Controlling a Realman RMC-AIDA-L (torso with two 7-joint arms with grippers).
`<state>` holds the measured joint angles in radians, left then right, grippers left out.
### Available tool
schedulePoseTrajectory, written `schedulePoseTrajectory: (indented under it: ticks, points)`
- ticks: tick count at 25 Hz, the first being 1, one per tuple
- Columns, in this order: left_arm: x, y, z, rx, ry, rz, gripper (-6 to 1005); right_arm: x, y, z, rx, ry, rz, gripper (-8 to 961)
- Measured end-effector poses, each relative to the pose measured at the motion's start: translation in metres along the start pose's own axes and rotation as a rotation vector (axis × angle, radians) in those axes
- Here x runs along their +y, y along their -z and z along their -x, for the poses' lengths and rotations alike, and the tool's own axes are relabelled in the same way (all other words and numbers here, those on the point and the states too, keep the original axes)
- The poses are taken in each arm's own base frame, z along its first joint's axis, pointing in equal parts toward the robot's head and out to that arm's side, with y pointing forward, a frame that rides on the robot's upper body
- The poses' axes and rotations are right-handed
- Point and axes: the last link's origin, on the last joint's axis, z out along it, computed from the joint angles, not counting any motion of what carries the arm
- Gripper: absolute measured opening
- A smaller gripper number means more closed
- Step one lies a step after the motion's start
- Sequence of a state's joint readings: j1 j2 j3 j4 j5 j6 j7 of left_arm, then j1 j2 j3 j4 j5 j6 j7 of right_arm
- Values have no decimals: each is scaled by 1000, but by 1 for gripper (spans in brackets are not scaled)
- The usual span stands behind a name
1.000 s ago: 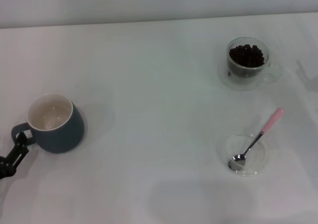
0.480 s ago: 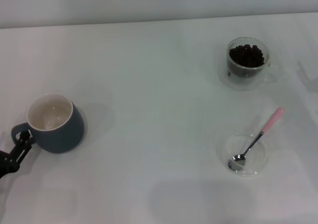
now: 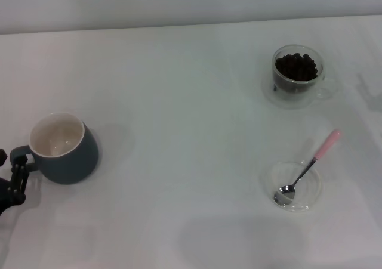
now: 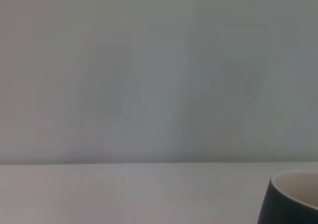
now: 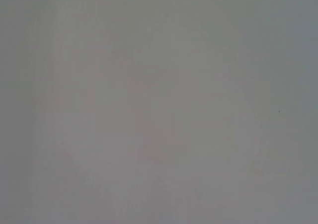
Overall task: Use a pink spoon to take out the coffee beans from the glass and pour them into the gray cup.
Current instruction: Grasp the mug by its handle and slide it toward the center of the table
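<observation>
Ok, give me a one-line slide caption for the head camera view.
Left gripper at the gray cup handle; pink spoon rests in a clear dish, glass of coffee beans behind.

We see a smooth, matt white surface (image 3: 179, 102). The glass (image 3: 297, 75) is clear and glossy; the gray cup (image 3: 62, 148) looks glazed ceramic. The pink spoon (image 3: 307, 169) has a shiny metal bowl, resting in a clear dish (image 3: 311, 192).

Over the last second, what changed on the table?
The left gripper at the gray cup's handle drew back toward the robot's left, and the cup slid slightly left with it. Whether the fingers grip the handle is unclear. The glass of coffee beans, the pink spoon and the clear dish stayed put.
</observation>
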<state>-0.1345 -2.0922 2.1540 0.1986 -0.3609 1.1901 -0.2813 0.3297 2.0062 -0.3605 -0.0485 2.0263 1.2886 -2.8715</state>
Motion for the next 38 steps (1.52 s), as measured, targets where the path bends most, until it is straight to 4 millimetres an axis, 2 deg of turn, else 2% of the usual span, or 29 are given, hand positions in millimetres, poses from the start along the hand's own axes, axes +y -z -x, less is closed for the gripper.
schedulePoseTrajectory:
  ticks: [4,12,21,32,34,38]
  points:
    - [0,-3,-2,8,-2,6,468,1,0,0,1,-2,0,781]
    - [0,-9,-6,14,-10,17,181,1,0,0,0,-3,0,781]
    - [9,-22,-12,24,-47,87,175,3,-3,2,-8,-6,5,780]
    - [32,-50,-24,37,-141,242,172,7,-9,4,-19,-20,15,780]
    - [42,-61,-27,26,-170,305,172,7,-9,4,-19,-22,16,780]
    - [53,-71,-29,11,-202,365,172,9,-10,5,-23,-29,21,780]
